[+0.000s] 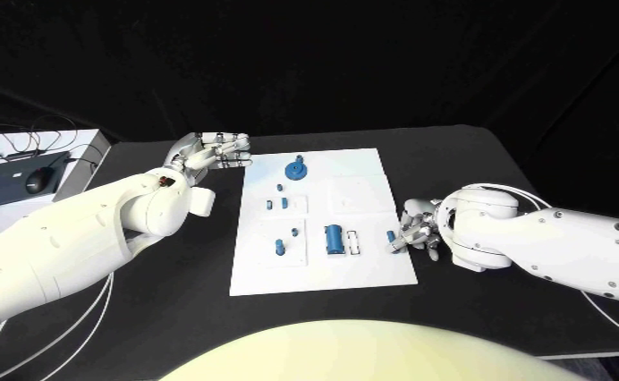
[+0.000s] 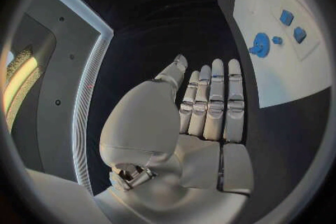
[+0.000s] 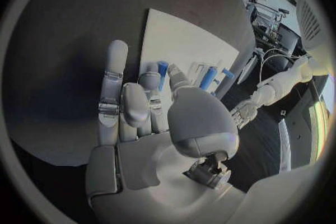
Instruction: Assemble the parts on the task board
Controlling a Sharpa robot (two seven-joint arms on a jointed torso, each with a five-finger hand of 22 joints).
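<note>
The right hand point(image 1: 419, 231) pinches a small part point(image 1: 392, 238) at the board point(image 1: 368, 274) edge, ready to seat it; left hand point(image 1: 213, 150) waits beside, fingers straight, empty.

One task board point(image 1: 365, 266), eight blue parts point(image 1: 297, 169) (one round), two hands point(image 1: 213, 150).

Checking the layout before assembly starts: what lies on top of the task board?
On the task board lie small blue parts: a round one near the far end, a cylinder near the near end, and several smaller pieces between. The right hand covers part of its right edge.
</note>
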